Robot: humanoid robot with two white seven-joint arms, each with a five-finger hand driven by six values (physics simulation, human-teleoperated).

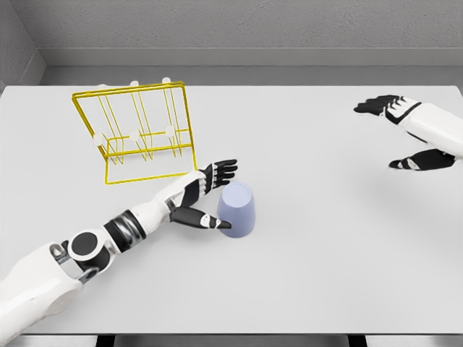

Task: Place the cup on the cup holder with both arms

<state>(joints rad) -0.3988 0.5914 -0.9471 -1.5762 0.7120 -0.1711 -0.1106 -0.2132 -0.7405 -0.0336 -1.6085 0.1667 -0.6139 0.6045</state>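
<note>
- Fingers (pixel 223 172) of left hand (pixel 199 194): spread, black, reaching past the upper left edge of the cup; thumb (pixel 202 219) stretched out low, its tip against the cup's lower left side.
- No closed grasp on the cup; hand open around its left flank, touching at the thumb, other fingers just beside the rim end.
- Cup (pixel 238 210): pale lavender, upside down on the table, wider end down, near the middle of the surface and slightly toward the front.
- Left arm (pixel 108 242): white with dark joints, entering from lower left, forearm angled up and right toward the cup.
- Cup holder (pixel 137 130): yellow wire rack with white-tipped pegs, standing on the back left part of the table, tilted frame leaning left, well apart from the cup.
- Right hand (pixel 416 137): far right, raised over the table's right side, fingers and thumb spread wide and holding nothing; upper fingers (pixel 376 105) pointing left, thumb lower near the picture's edge.
- Right hand well apart from both cup and holder.
- Table (pixel 318 275): plain light grey, with grey wall behind.
</note>
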